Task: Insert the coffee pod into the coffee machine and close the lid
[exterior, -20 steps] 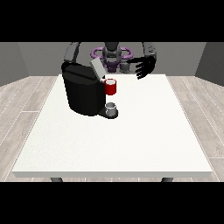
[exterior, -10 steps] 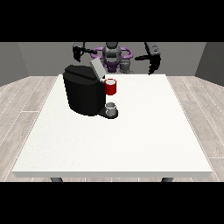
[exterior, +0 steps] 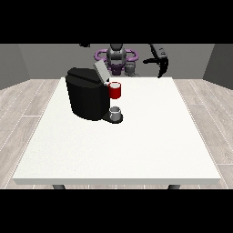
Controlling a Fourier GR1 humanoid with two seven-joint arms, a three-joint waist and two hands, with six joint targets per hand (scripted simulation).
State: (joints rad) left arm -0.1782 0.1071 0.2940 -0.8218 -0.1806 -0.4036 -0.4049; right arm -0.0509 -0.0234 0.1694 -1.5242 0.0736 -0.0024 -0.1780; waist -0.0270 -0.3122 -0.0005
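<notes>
White desk [exterior: 136, 150], grey walls: black boxy coffee machine [exterior: 88, 98], lid [exterior: 100, 71] up. Robot hand at view's right [exterior: 160, 61] raised, well apart, holding nothing, fingers unclear. Pod visible in the red holder.

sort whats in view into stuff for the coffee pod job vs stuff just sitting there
For the job:
coffee machine, lid raised
robot hand at the view's right
red holder at the machine, with the pod

Just there:
grey thing at the machine's base
white table
</notes>
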